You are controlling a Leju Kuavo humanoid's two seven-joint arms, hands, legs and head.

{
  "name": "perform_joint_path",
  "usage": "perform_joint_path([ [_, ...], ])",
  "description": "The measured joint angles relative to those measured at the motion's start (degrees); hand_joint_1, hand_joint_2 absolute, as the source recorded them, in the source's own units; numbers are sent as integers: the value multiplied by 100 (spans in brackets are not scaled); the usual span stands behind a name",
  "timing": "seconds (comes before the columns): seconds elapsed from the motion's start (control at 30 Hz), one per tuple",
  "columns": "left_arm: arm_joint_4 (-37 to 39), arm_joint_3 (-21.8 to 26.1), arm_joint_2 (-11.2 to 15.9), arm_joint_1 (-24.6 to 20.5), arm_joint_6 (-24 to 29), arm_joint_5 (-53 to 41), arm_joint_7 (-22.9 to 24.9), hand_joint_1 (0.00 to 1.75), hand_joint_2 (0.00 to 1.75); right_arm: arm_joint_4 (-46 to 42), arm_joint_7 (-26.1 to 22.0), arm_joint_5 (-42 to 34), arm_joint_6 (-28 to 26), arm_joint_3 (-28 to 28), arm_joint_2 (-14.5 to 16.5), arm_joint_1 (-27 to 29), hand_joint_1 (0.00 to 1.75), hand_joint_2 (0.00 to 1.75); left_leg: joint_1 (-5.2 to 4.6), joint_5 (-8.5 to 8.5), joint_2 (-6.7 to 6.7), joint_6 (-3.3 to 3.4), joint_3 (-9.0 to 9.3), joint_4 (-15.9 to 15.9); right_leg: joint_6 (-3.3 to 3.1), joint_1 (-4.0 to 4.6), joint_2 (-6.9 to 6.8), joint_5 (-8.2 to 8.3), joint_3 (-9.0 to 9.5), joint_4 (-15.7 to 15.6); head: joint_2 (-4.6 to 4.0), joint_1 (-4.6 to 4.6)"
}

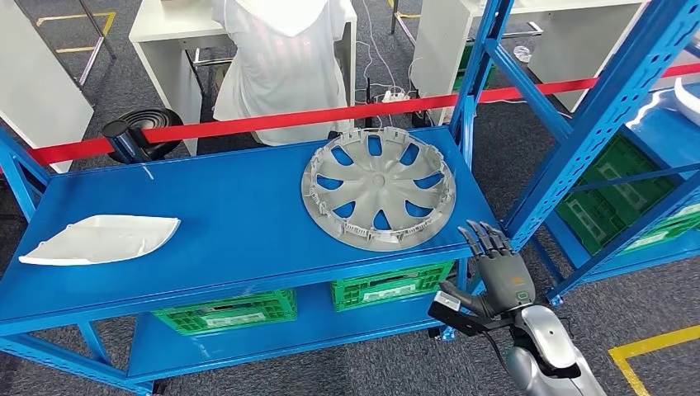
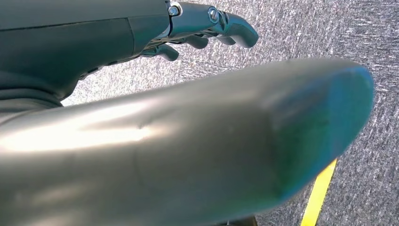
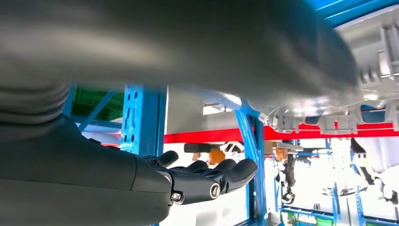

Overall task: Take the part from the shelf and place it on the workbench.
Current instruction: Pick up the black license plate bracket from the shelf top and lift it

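- Lying flat on the blue shelf, the grey wheel cover, up and to the left of the right hand, its rim near the shelf's front edge.
- Being round, offering no long axis; near rim being the closest part to the fingers.
- Hovering just beyond the shelf's front corner, right hand the nearer one, fingers spread and extended, holding nothing, touching nothing.
- Hanging over carpet, left hand, fingers loosely curled, gripping nothing.
- Resting far off to the left, a white panel.
- Likely needing a reach forward and left, under the rim.
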Motion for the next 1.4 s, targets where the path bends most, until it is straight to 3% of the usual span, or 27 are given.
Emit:
perform_joint_path([
  [0.07,0,0,0,0,-18,2,-9,0,0,-5,-123,-101,100,-60,-49,-25,0,0,-1,0,-1,0,-1,0,0,-1,0,0,2,0,0,0],
  [0.4,0,0,0,-4,12,23,-69,0,0,106,-692,-459,603,-451,-507,-654,0,0,-7,1,2,1,1,0,2,-7,1,2,6,0,0,0],
  [0.53,0,0,2,-6,140,-34,-51,0,0,358,-793,-433,658,-422,-561,-1029,0,0,-7,2,3,1,1,0,2,-6,2,3,5,0,0,-2],
  [0.97,0,0,11,-9,238,-84,2,0,0,520,-817,-397,671,-366,-621,-1241,0,0,-7,3,2,2,2,0,4,-6,2,5,5,0,0,-2],
  [1.13,0,0,67,6,467,-246,216,0,0,1112,-985,-391,674,-168,-875,-2186,0,0,-8,8,-7,7,-2,0,8,-7,-3,8,6,2,0,-1],
  [1.3,0,-84,84,9,436,-568,264,0,0,2665,-1861,-873,693,461,-1107,-3576,0,0,-14,26,-54,35,-20,1,26,-15,-47,11,16,0,0,0],
  [1.4,0,-132,83,5,434,-612,263,0,0,3126,-1977,-979,584,673,-1001,-3810,0,131,-16,30,-54,39,-21,2,36,-16,-45,19,16,-1,0,0],
])
